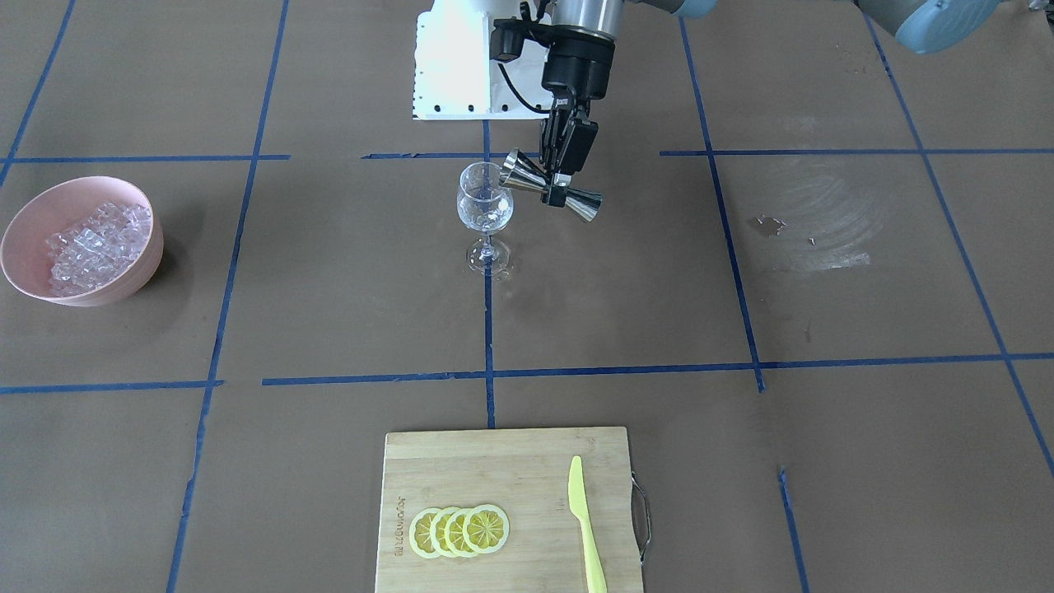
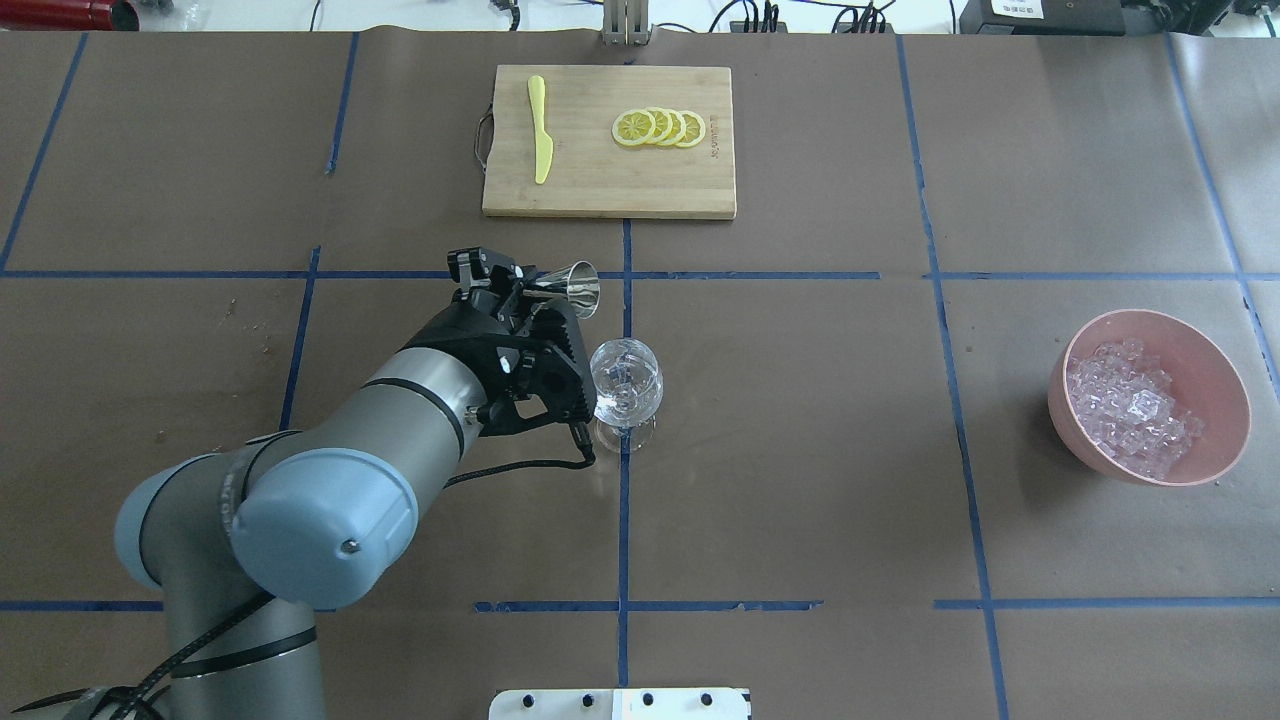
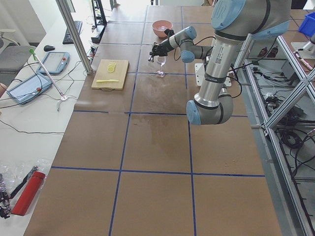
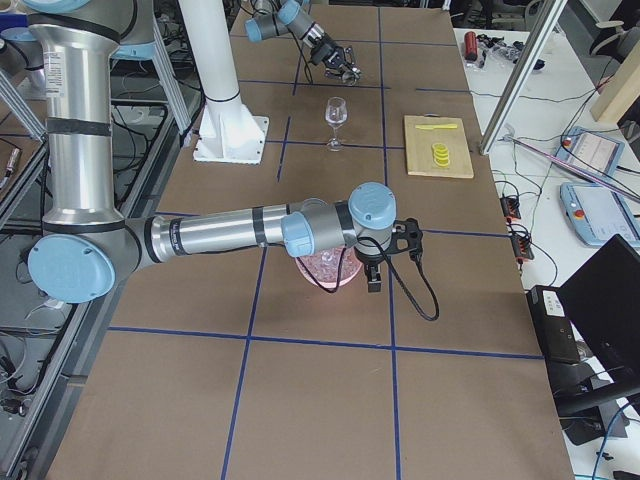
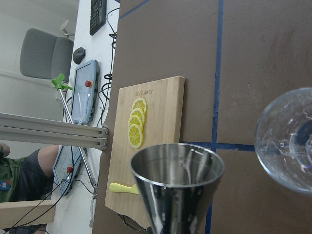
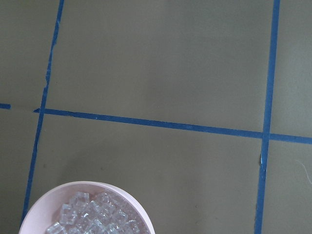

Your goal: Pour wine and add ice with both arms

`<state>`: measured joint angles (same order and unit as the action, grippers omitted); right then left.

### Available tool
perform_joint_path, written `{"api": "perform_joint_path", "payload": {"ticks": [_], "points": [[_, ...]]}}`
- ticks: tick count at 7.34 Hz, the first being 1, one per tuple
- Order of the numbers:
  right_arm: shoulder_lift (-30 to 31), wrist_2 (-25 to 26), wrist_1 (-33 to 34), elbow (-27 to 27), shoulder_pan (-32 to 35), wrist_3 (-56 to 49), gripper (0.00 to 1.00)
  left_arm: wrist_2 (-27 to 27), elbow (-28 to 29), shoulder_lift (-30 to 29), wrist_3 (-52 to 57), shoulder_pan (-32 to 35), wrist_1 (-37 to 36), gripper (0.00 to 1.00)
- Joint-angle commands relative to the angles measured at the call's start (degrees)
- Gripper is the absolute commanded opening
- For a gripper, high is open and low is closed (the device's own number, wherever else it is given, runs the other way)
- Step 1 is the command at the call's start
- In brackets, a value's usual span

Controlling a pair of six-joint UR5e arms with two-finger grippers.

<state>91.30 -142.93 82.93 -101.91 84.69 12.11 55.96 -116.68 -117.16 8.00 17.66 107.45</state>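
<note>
- The left tool (image 1: pixel 558 183) is clamped on the waist of a steel jigger (image 1: pixel 580 203). The jigger is tipped onto its side with one mouth close by the rim of the wine glass (image 1: pixel 484 202) — a pouring attitude, I judge, so the measure can drain into the glass.
- The wine glass stands upright on the surface (image 1: pixel 741 288), its foot on a blue tape line (image 1: pixel 489 329). It looks clear, with no wine visible in it.
- The ice (image 1: pixel 95 243) lies heaped in a pink bowl (image 1: pixel 138 278), well apart from the glass on the robot's right.
- The right tool (image 4: pixel 373 272) hangs by that bowl in the side view — placed, I judge, to fetch cubes. Whether it is apart or together I cannot tell.
</note>
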Motion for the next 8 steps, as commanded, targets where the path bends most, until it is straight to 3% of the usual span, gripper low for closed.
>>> {"api": "perform_joint_path", "payload": {"ticks": [1, 3, 5, 6, 8], "points": [[-0.15, 0.2, -0.05, -3.19, -3.2, 6.84, 1.0, 0.2, -0.92, 8.84, -18.36, 0.18, 11.92, 0.0], [-0.24, 2.03, -0.92, -6.53, -8.47, 14.13, 1.0, 0.03, 2.05, 24.17, -26.59, 0.27, 42.15, 0.0], [-0.15, 5.45, -9.23, -6.63, -12.77, 24.04, 1.0, -1.19, 14.49, 32.32, -32.93, 0.27, 67.59, 0.0], [0.28, 6.17, -12.23, -6.55, -13.67, 26.88, 1.0, -5.12, 17.25, 34.79, -33.74, 0.27, 72.06, 0.0], [0.46, 6.26, -12.35, -6.54, -13.68, 26.91, 1.0, -7.09, 19.03, 40.84, -46.07, 0.27, 72.81, 0.0]]}}
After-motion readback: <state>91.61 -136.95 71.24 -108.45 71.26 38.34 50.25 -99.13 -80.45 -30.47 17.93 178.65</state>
